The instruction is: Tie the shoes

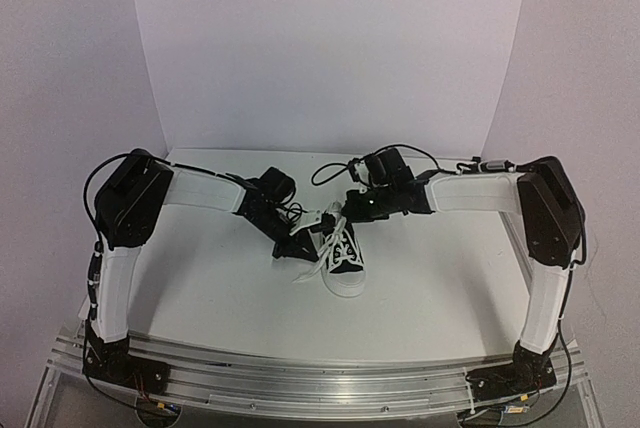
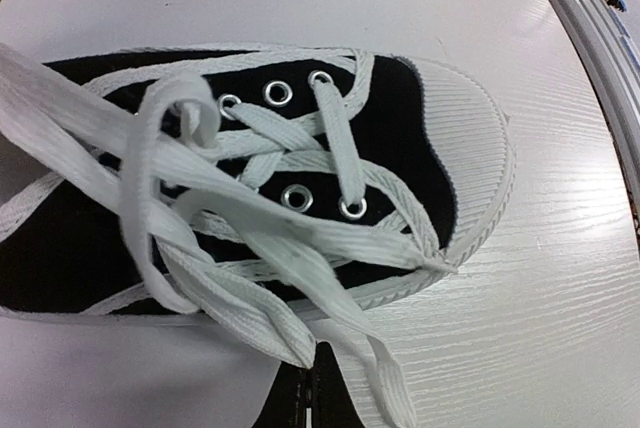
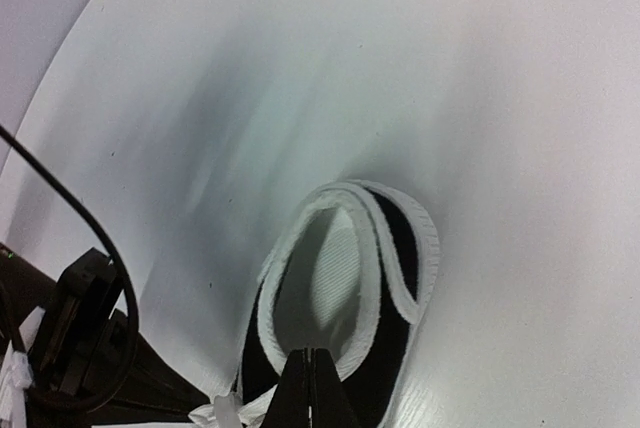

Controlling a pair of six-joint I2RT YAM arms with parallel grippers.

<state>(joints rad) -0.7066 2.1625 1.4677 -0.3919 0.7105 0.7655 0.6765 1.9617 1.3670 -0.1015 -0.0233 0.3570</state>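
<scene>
A small black canvas shoe (image 1: 346,266) with a white toe cap stands mid-table, toe toward the near edge. In the left wrist view the shoe (image 2: 400,138) stands upright under loose white laces (image 2: 200,163) that cross over the eyelets. My left gripper (image 1: 298,236) (image 2: 310,386) is at the shoe's left side and is shut on a wide lace strand (image 2: 262,320) at its tips. My right gripper (image 1: 338,213) (image 3: 313,373) is shut and hovers over the shoe's heel opening (image 3: 335,268). A bit of lace (image 3: 225,411) lies left of its fingers. No lace shows between those tips.
A white backdrop (image 1: 330,48) curves up behind the table. The metal rail (image 1: 320,388) (image 2: 590,18) runs along the near edge. Part of the left arm and a black cable (image 3: 80,348) sit close to the shoe's left.
</scene>
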